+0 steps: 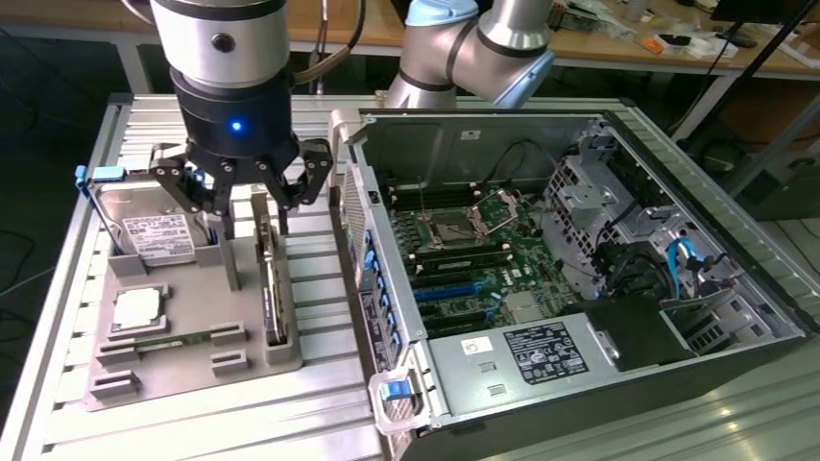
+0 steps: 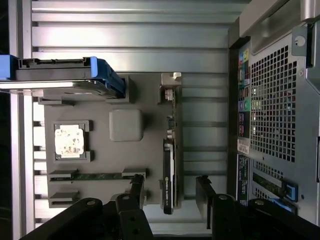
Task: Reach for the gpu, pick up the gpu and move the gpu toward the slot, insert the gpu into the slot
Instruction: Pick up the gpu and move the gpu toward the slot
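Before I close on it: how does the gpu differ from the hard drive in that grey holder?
The gpu is a thin dark card; the hard drive is a thick silver box with a white label. The gpu stands on edge beneath the open gripper; the hard drive sits further to the exterior view's left. Both are propped in the grey holder.

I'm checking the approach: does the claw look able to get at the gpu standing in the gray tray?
Probably yes. The open claw hangs over the gpu, whose top edge stands proud of the tray, with nothing between them.
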### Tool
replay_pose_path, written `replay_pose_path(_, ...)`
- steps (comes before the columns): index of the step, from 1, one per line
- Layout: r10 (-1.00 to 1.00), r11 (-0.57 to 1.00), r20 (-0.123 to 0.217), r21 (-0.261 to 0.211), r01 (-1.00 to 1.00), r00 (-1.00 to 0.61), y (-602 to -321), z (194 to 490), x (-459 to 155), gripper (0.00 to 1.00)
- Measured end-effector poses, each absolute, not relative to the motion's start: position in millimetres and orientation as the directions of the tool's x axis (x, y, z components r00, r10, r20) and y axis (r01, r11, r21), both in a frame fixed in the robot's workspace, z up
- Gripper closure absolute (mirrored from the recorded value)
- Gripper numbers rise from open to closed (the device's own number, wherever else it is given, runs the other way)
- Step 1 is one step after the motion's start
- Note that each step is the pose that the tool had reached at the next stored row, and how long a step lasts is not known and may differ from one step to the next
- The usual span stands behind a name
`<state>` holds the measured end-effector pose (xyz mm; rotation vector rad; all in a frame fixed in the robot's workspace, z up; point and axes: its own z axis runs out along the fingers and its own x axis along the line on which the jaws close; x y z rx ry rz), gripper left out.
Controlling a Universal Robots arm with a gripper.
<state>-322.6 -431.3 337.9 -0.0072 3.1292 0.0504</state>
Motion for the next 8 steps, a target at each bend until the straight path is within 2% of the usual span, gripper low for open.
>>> replay_pose_path(8, -0.005, 1.0, -0.012, 0.019, -0.005, -1.0, -433, 322, -314, 0.46)
